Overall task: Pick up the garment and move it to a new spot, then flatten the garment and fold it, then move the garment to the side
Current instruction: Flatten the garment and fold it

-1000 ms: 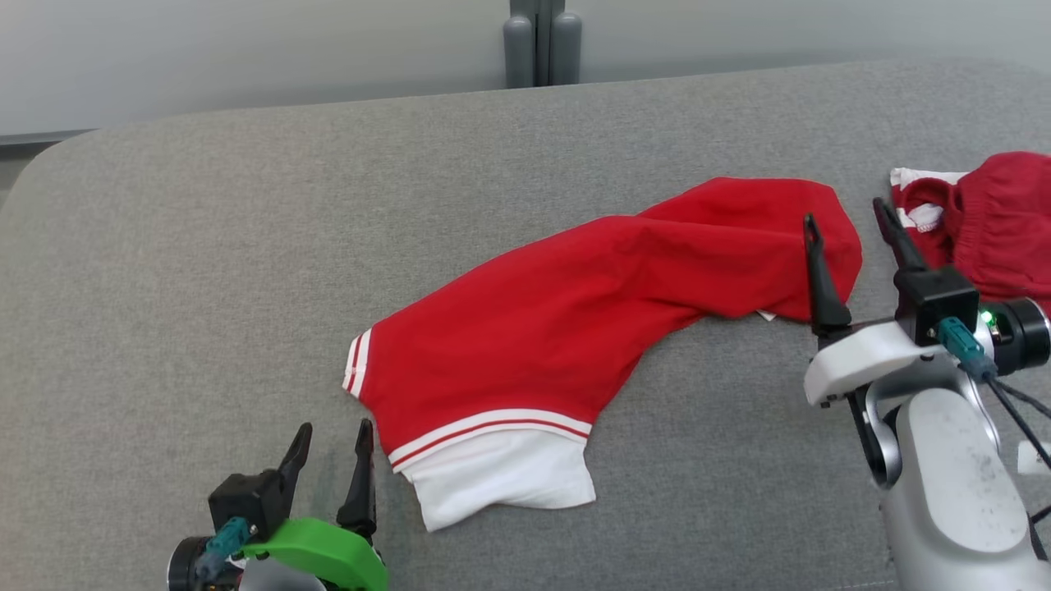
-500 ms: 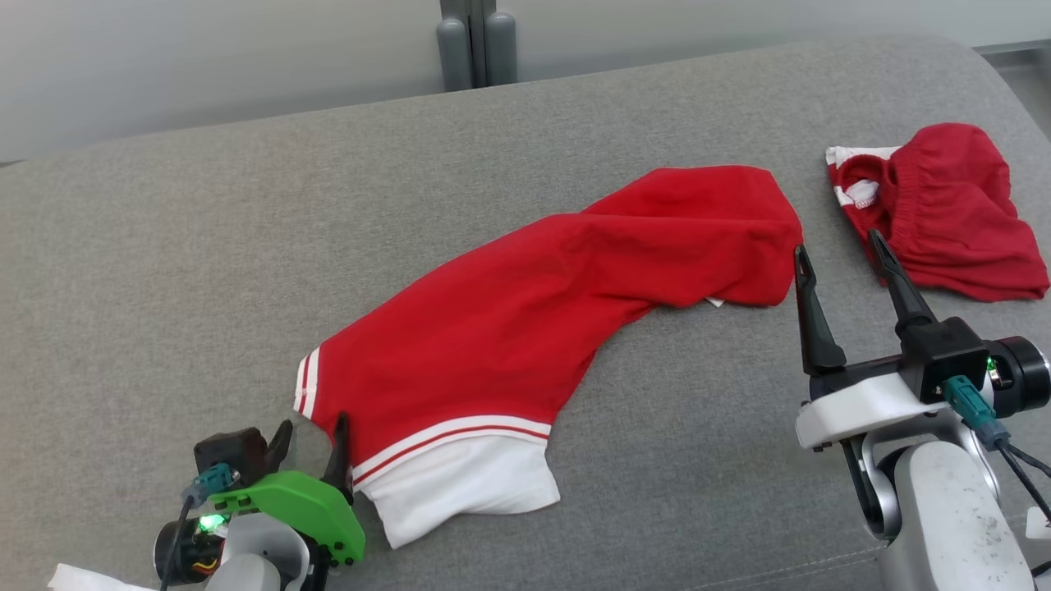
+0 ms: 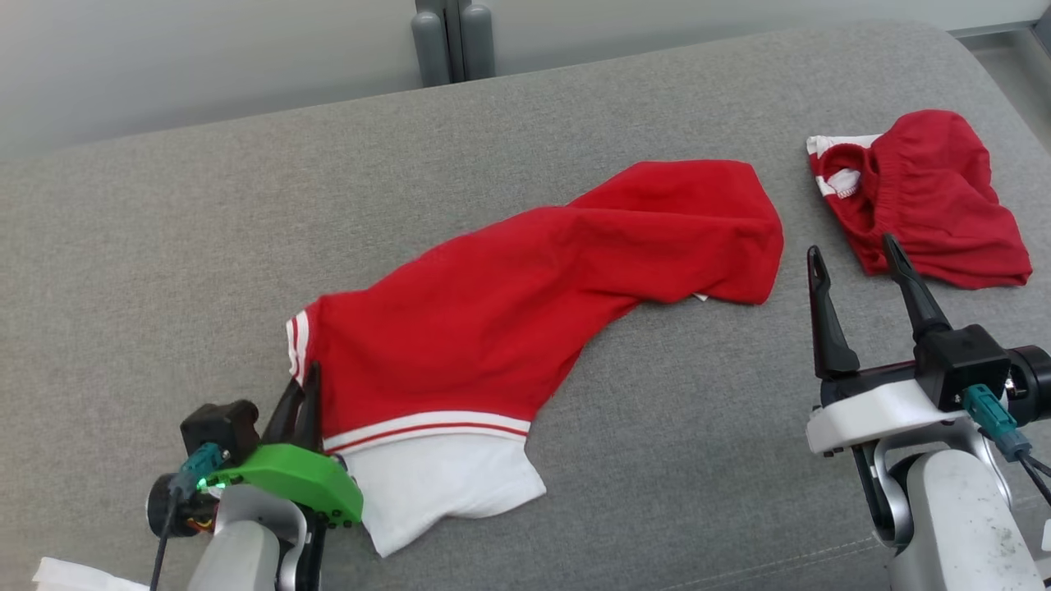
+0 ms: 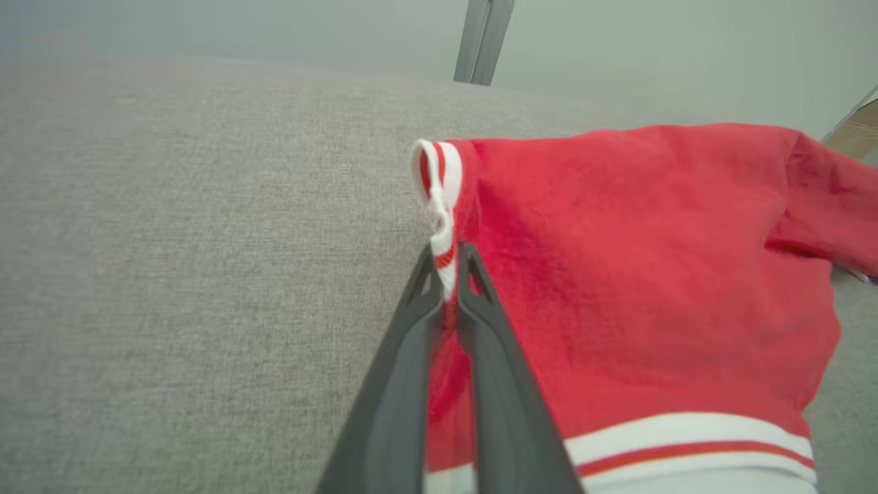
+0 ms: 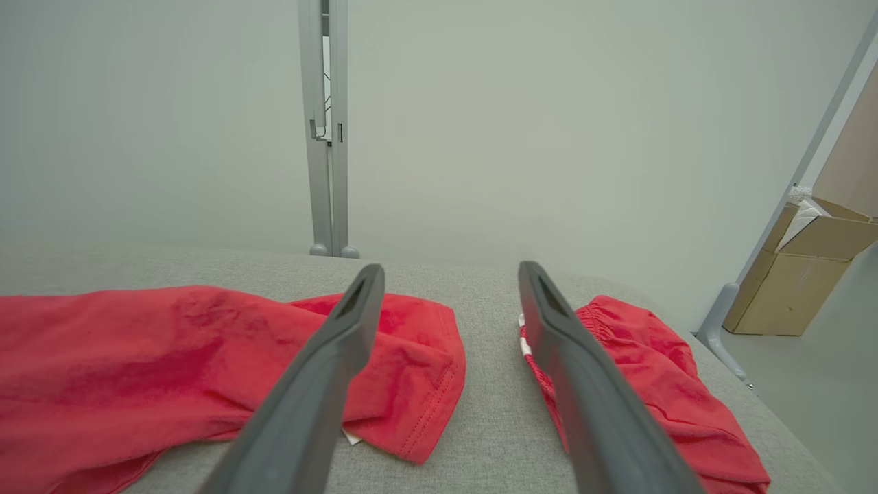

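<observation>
The garment [image 3: 525, 295] is a red shirt with white-striped sleeve cuffs and a white panel, lying stretched and rumpled across the grey table. My left gripper [image 3: 305, 386] is shut on the garment's striped sleeve edge at its near left corner. In the left wrist view the gripper [image 4: 447, 257] pinches the white-and-red cuff [image 4: 436, 178], and the red garment [image 4: 651, 261] spreads to the right. My right gripper [image 3: 854, 261] stands open, raised just right of the garment's far end, nothing between its fingers. In the right wrist view the garment [image 5: 171, 357] lies left of the open gripper [image 5: 451, 274].
A second red piece of clothing [image 3: 924, 201] lies bunched at the back right, seen too as the red clothing [image 5: 651, 384] in the right wrist view. The grey cloth-covered table [image 3: 205, 246] has rounded far corners. Cardboard boxes [image 5: 809, 274] stand on the floor beyond the right edge.
My left gripper moved forward onto the garment's sleeve edge and shut on it. The right gripper drew back off the garment's far end. The head camera turned right.
</observation>
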Controlling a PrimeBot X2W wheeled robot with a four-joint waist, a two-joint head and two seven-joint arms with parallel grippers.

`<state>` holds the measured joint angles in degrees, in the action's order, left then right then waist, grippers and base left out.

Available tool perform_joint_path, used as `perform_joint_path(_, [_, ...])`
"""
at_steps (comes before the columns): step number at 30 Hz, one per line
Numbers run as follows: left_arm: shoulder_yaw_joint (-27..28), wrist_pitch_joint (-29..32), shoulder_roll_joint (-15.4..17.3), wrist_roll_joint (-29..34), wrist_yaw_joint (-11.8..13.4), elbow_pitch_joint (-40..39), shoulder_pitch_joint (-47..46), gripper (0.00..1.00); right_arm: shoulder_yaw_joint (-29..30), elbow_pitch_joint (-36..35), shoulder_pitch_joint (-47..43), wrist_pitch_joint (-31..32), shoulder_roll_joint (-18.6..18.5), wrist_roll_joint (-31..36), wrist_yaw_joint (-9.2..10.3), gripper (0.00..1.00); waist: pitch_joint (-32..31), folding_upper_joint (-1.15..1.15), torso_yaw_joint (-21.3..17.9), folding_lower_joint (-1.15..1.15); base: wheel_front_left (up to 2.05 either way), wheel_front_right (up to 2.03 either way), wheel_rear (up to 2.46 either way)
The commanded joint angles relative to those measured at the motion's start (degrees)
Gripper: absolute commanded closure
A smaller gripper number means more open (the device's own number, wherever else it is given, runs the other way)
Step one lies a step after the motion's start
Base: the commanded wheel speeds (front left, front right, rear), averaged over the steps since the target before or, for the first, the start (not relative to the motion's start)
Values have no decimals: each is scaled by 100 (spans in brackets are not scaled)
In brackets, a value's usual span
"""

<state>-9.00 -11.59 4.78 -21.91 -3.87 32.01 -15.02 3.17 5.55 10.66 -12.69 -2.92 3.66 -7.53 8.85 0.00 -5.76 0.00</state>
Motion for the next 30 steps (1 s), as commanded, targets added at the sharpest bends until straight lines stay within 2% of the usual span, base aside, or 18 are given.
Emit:
perform_joint_path(1, [27, -114, 88, 54, 56, -162, 16, 100, 31, -32, -96, -29, 3, -32, 8, 0, -8, 0, 31, 0, 0, 0, 0])
perform_joint_path(7, [263, -316, 184, 182, 269, -1169, 174, 100, 132, -71, -156, -53, 3, -71, 8, 0, 31, 0, 136, 0, 0, 0, 0])
perform_joint_path(10, [279, -302, 258, 227, 333, -1267, 97, 100, 91, -22, -142, -42, 2, -115, 8, 0, 112, 0, 107, 0, 0, 0, 0])
perform_joint_path(18, [455, -320, 425, 221, 417, -597, -607, 100, -1, 172, 1, -21, 2, -54, 8, 0, 400, 0, -159, 0, 0, 0, 0])
perform_joint_path(26, [643, -361, 544, 287, 353, 4, -1169, 100, 20, 516, 37, -61, 2, -95, 8, 0, 577, 0, -326, 0, 0, 0, 0])
perform_joint_path(27, [671, -364, 541, 312, 356, 23, -1223, 88, 4, 587, 53, -63, 1, -105, 8, 0, 587, 0, -330, 0, 0, 0, 0])
perform_joint_path(28, [692, -365, 531, 333, 350, 28, -1242, 38, -10, 645, 69, -71, 2, -93, 8, 0, 593, 0, -329, 0, 0, 0, 0])
perform_joint_path(29, [710, -366, 502, 351, 340, 22, -1242, 0, -21, 723, 93, -83, 2, -59, 8, 0, 594, 0, -319, 0, 0, 0, 0])
perform_joint_path(30, [727, -367, 471, 363, 332, 2, -1233, 0, -24, 781, 116, -94, 1, -56, 8, 0, 590, 0, -304, 0, 0, 0, 0])
